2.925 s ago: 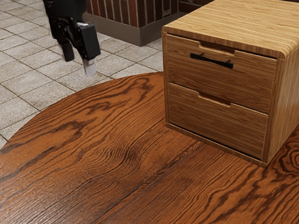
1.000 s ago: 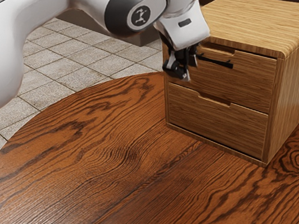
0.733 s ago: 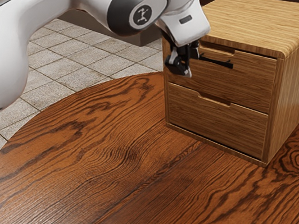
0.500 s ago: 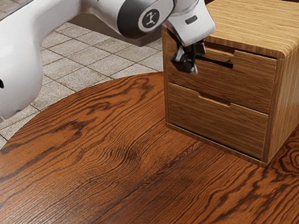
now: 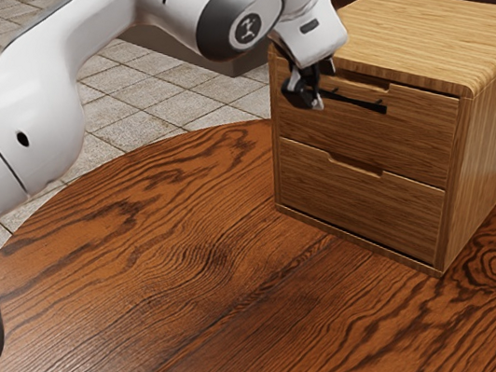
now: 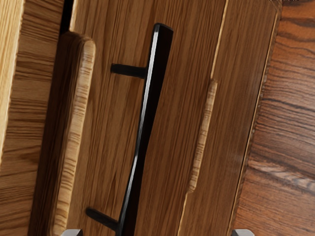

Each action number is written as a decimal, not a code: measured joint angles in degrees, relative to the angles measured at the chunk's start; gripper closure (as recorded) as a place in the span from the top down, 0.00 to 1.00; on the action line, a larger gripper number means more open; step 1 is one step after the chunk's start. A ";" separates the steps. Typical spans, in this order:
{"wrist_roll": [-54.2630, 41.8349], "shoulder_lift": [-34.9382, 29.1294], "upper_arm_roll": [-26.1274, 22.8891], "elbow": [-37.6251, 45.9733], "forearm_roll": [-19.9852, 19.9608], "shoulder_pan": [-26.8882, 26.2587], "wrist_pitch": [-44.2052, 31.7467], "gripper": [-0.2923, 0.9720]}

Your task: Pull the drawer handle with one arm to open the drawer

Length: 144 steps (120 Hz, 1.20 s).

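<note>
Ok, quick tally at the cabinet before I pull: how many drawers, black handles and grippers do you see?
Drawers: 2, the upper drawer and the lower drawer
Black handles: 1, the black handle on the upper drawer
Grippers: 1, the gripper, open at the handle's end
Total: 4

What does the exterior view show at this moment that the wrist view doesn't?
The exterior view adds the white arm, the gripper at the black handle end nearer the exterior view's left, the cabinet's top and the tiled floor. The wrist view adds a close look at the handle's two posts and the fingertips standing wide on either side of it. Both share the handle, the upper drawer, the lower drawer and the table.
</note>
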<state>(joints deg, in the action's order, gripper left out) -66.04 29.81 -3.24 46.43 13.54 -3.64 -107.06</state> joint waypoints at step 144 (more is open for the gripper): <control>-1.48 -4.46 -0.28 12.77 -2.50 -0.96 -6.17 0.15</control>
<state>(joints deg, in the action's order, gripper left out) -67.52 25.35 -3.52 59.19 11.04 -4.60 -113.24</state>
